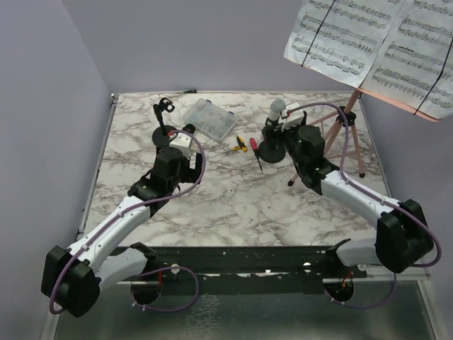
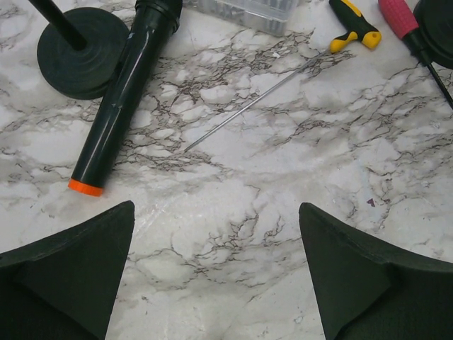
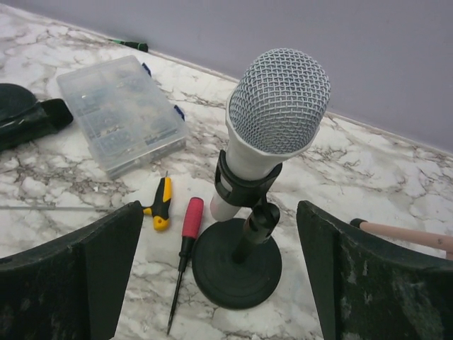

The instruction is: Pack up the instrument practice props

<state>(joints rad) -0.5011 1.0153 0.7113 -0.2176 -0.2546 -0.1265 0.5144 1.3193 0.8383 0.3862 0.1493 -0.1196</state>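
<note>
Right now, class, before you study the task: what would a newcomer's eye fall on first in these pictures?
The grey mic, upright in its holder right of the table's middle, draws the eye first. Next, the sheet music spread on the pink stand at the far right corner. Then the black mic, lying flat beside the other holder on the left.

Between my right fingers point(image 3: 85, 283), matt black, faintly rough: grey-headed microphone point(image 3: 277, 106), head woven metal mesh, body smooth off-white plastic. Mic holder point(image 3: 237, 273) under it matt black. Box point(image 3: 120, 113), left of my hand, clear glossy plastic. Red screwdriver point(image 3: 191, 219): smooth plastic handle. Ahead of my left fingers point(image 2: 64, 283): black microphone point(image 2: 119, 106) semi-gloss, orange end cap. Table point(image 2: 283, 212) smooth, marble-look, slight sheen.
</note>
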